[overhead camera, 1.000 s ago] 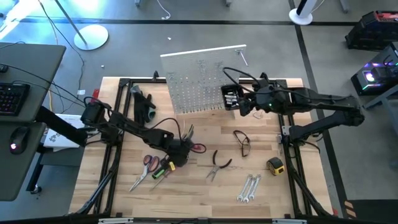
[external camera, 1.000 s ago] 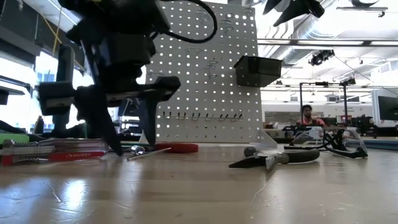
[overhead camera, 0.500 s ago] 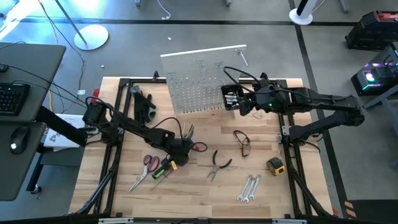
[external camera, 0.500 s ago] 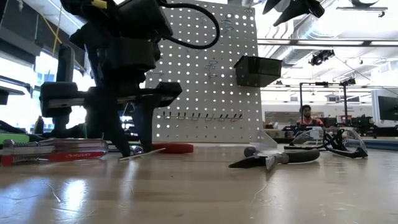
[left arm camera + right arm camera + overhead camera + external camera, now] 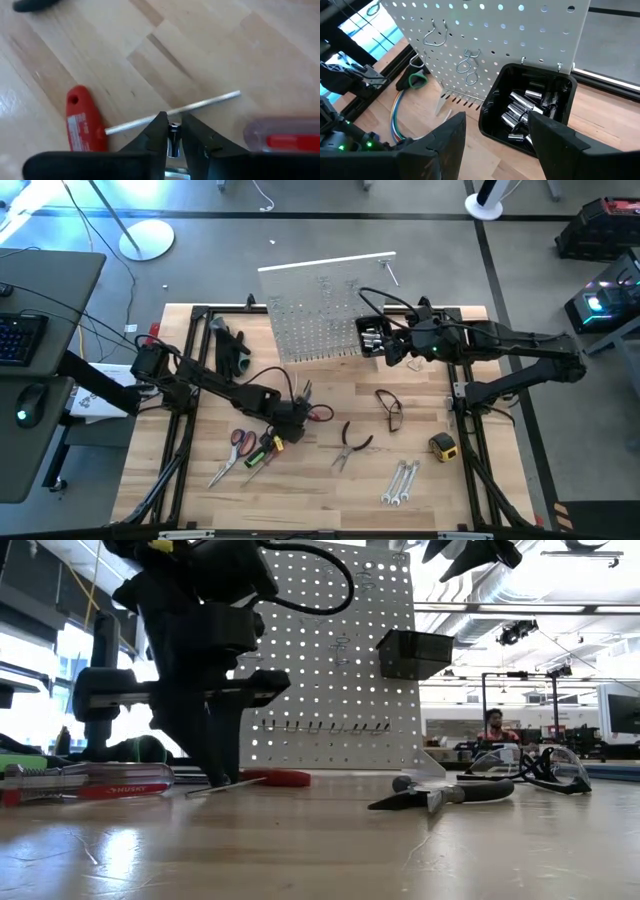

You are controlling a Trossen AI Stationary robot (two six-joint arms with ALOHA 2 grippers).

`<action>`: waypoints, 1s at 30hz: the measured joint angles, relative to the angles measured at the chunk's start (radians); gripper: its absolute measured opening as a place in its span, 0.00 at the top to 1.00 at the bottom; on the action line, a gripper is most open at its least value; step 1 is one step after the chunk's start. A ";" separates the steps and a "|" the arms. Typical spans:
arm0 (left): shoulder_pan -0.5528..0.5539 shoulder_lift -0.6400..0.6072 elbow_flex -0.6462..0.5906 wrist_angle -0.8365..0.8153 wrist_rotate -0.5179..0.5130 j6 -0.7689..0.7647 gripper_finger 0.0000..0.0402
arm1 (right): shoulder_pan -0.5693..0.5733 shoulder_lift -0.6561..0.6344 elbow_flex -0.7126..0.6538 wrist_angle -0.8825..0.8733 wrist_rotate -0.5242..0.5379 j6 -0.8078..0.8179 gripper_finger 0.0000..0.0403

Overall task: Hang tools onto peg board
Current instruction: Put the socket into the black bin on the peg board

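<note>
My left gripper (image 5: 172, 131) is down at the table, mid-left of the bench, fingers drawn in tight either side of the thin steel shaft of the red-handled screwdriver (image 5: 82, 124). Tips look to be touching the shaft; I judge a grip is made or nearly so, tool not yet lifted. Shaft lies flat on the wood, so I come in from above and pinch across it, about midway along, presumably to keep the balance pt near my fingers.

Other tools lie nearby: red scissors (image 5: 240, 442), pliers (image 5: 350, 445), wrenches (image 5: 400, 480), tape measure (image 5: 443, 446).

Peg board (image 5: 320, 305) stands upright at the far edge of the table, well apart from my left gripper. Its black bin (image 5: 527, 107) holds shiny metal pieces.

My right gripper (image 5: 495, 132) waits just beside that bin, fingers spread wide, holding nothing.

Next, in my judgement: lift, carry to board, find a hook.
</note>
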 joint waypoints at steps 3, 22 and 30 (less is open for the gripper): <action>0.002 -0.004 0.009 -0.006 0.001 -0.009 0.83 | 0.000 0.000 0.000 0.000 0.000 -0.003 0.48; 0.063 0.057 0.014 -0.012 0.101 -0.053 0.68 | 0.000 0.000 0.000 -0.007 0.000 0.002 0.48; 0.068 0.048 0.037 -0.065 0.104 -0.106 0.92 | 0.000 0.000 0.000 -0.008 0.001 -0.005 0.48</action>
